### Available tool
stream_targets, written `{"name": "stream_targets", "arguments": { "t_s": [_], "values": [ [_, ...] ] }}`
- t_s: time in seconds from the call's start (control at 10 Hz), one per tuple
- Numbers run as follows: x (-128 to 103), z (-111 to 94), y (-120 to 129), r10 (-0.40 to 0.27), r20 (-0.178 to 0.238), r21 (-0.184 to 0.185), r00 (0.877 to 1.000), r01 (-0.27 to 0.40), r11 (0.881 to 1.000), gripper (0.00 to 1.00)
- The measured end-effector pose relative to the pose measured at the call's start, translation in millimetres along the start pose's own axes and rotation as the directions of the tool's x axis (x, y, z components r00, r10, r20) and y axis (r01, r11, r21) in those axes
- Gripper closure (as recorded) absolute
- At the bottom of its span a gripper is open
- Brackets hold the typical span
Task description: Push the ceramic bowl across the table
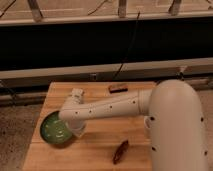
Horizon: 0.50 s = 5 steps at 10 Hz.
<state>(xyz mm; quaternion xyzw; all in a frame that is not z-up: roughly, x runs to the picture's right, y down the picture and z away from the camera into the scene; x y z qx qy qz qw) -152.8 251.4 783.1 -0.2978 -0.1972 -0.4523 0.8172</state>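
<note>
Currently, the ceramic bowl (56,129) is being contacted from its right side by the gripper (76,131), which is hidden at the end of the white arm (107,107) reaching leftward over the table (100,150); whether that gripper is holding anything or merely pressing cannot be told, since the end of the arm is being covered by its own housing. The bowl is sitting at the table's left edge, with its far rim already appearing to be close to the boundary but still inside it. This is where the risk is being judged greatest: if the push is being continued leftward, the bowl is likely to be tipped off the edge and broken on the floor. Its glossy glaze is also likely to be letting it slide faster than intended, or spin away if the contact is being made off-centre. A small dark brown object (120,151) is lying near the front edge and another brown piece (117,88) near the back edge, both well apart from the bowl, so no collision is being expected there. A pale object (76,93) is partly showing behind the arm.
</note>
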Motion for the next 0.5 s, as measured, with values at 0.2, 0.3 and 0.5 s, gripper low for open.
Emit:
{"name": "stream_targets", "arguments": {
  "t_s": [0.2, 0.3, 0.5],
  "values": [
    [-4, -1, -1, -0.035, 0.001, 0.000, 0.999, 0.035, 0.999, 0.96],
    [-7, -2, -5, -0.051, -0.001, -0.003, 0.999, 0.051, 0.999, 0.96],
    [-19, -3, -24, -0.094, 0.001, 0.003, 0.996, 0.094, 0.996, 0.96]
  ]
}}
